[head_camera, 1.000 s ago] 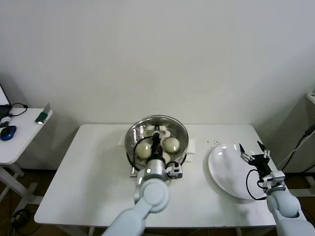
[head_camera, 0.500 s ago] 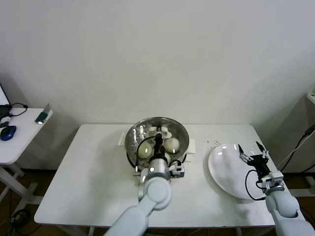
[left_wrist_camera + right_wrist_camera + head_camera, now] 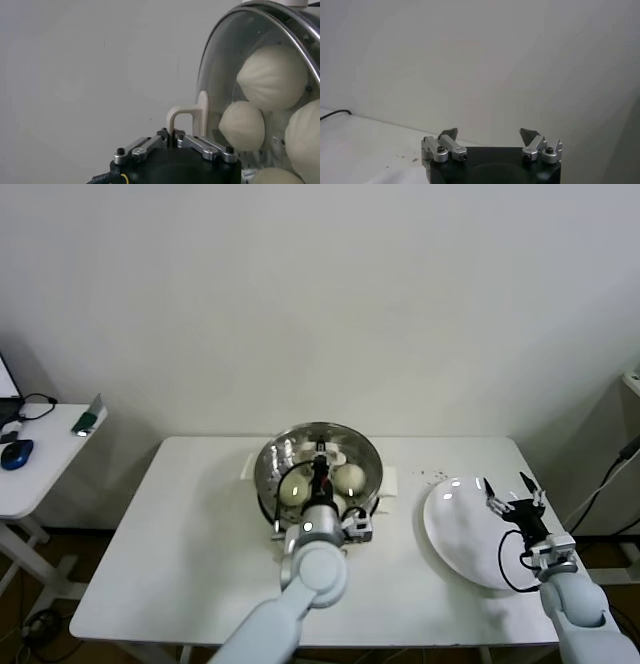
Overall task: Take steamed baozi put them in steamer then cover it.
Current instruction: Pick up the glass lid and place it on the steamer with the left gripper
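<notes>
The left gripper (image 3: 320,467) covers the middle of the steamer (image 3: 270,469) in the head view, but the lid handle (image 3: 192,116) it clamps shows on both sides of the fingertips there. Of the four buns (image 3: 272,77), one under that gripper shows only as slivers. In the left wrist view the glass lid (image 3: 220,65) runs off the picture's edge, and two buns inside the steamer are cut off with it. The plate (image 3: 455,534) beside the steamer is partly covered by the right gripper (image 3: 513,494). Dark specks (image 3: 432,476) between steamer and plate are too small to identify.
</notes>
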You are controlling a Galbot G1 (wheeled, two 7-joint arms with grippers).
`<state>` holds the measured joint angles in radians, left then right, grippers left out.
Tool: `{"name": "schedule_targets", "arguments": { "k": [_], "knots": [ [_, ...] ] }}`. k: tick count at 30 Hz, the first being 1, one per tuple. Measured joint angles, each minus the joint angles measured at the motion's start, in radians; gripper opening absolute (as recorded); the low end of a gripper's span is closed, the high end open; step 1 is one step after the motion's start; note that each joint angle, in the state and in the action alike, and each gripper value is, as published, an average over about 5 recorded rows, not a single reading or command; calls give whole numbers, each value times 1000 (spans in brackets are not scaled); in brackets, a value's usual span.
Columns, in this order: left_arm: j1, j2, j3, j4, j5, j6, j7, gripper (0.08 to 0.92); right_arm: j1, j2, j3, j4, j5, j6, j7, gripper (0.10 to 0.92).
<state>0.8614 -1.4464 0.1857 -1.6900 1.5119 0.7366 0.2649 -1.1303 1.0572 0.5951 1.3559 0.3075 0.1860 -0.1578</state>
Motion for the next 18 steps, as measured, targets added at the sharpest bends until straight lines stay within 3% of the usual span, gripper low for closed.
{"name": "schedule_targets", "arguments": {
  "k": [13, 18],
  "knots": [
    [7, 7, 0, 8, -6, -1, -18, 148, -5, 0, 8, 1, -4, 2, -5, 823],
    [12, 17, 1, -3, -7, -1, -9, 238, -6, -1, 10, 7, -6, -6, -5, 823]
  ]
}}
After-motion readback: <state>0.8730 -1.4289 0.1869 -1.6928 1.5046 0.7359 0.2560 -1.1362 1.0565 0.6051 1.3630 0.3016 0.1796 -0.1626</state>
